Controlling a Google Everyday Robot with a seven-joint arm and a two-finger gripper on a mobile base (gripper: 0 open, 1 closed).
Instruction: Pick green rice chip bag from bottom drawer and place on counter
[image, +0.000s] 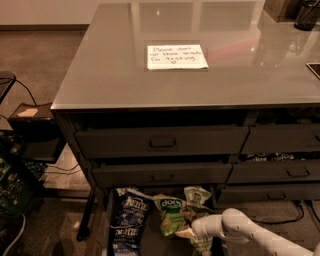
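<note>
The bottom drawer (114, 235) stands pulled out under the cabinet's left column. In it lies the green rice chip bag (169, 214), bright green with a white logo, in the middle of the drawer. My gripper (192, 236) reaches in from the lower right on a white arm (240, 231). It sits low in the drawer at the bag's lower right edge, touching or nearly touching it. The grey glossy counter (110, 75) above bears a white handwritten note (176, 56).
A dark blue Kettle bag (127, 220) lies at the drawer's left. A duller green bag (196, 196) lies at the back right, under the drawer (162, 173) above. Closed drawers with recessed handles fill the cabinet front. A black box (30, 131) and cables stand at left.
</note>
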